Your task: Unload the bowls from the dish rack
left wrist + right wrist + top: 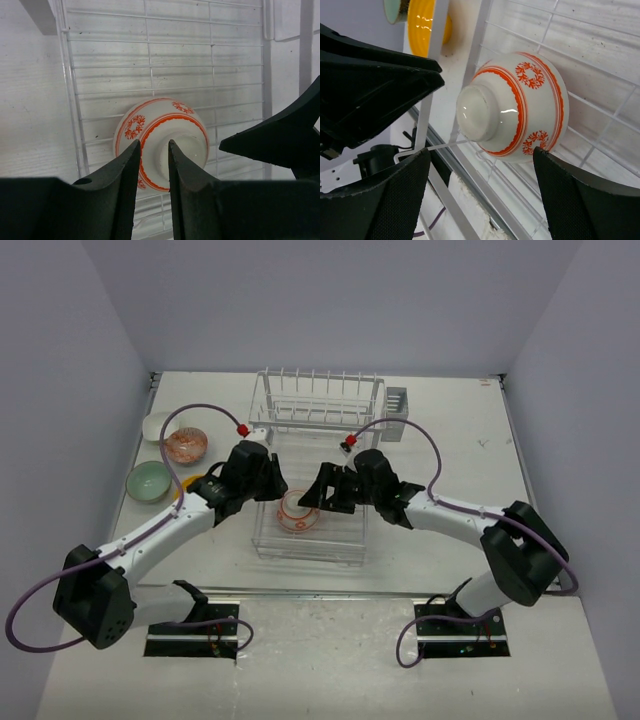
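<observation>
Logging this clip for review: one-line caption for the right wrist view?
Open right gripper frames the overturned white, orange-patterned bowl on the dish rack.

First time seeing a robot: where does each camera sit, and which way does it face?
Top: overhead from behind, looking down on dish rack, left arm, right arm.
Left wrist: on that arm, looking past the left claw to the patterned bowl.
Right wrist: likewise, right claw open, framing the bowl.
All three share that bowl.

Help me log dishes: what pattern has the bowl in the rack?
White bowl with orange-red rings and wreaths; clearest from right wrist.
</observation>
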`<state>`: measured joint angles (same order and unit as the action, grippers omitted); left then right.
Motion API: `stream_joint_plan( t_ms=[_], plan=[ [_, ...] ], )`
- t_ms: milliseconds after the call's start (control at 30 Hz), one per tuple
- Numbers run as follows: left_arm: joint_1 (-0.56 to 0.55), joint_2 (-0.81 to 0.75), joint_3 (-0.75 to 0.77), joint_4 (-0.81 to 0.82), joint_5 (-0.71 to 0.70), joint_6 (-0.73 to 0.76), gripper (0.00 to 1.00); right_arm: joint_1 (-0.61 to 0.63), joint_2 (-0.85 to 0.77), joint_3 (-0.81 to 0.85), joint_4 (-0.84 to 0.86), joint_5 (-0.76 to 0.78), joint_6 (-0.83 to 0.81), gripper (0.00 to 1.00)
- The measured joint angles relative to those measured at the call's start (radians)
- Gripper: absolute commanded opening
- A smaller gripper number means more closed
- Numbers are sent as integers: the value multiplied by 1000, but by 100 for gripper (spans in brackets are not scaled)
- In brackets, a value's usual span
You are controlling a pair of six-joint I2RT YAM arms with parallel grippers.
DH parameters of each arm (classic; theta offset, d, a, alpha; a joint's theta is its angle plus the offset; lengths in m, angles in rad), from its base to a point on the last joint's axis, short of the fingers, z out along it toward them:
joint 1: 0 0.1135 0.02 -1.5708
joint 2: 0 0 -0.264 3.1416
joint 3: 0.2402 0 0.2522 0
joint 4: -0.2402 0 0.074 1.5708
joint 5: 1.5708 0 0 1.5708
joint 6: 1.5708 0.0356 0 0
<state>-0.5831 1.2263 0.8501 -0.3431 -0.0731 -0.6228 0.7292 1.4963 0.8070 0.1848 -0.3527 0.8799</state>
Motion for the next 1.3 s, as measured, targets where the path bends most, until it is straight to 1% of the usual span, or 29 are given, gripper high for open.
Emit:
stream_joint_plan(
  t_ms=[167, 300, 467, 500, 967, 1300],
  plan=[
    [0, 14, 13, -31, -45, 16, 32, 24, 36, 21, -59, 39, -5, 87],
    [0, 18, 24, -47, -73, 23, 34, 33, 47, 30, -92, 63, -12, 96],
    [0, 21, 29, -48, -96, 35, 34, 33, 74, 60, -119, 98, -26, 97],
    [0, 23, 30, -49, -98, 37, 34, 33, 79, 65, -121, 102, -28, 99],
    [0, 28, 35, -84, -114, 42, 37, 33, 129, 87, -114, 109, -32, 99],
    [0, 30, 37, -92, -117, 43, 38, 33, 138, 86, -57, 64, -12, 99]
  ],
)
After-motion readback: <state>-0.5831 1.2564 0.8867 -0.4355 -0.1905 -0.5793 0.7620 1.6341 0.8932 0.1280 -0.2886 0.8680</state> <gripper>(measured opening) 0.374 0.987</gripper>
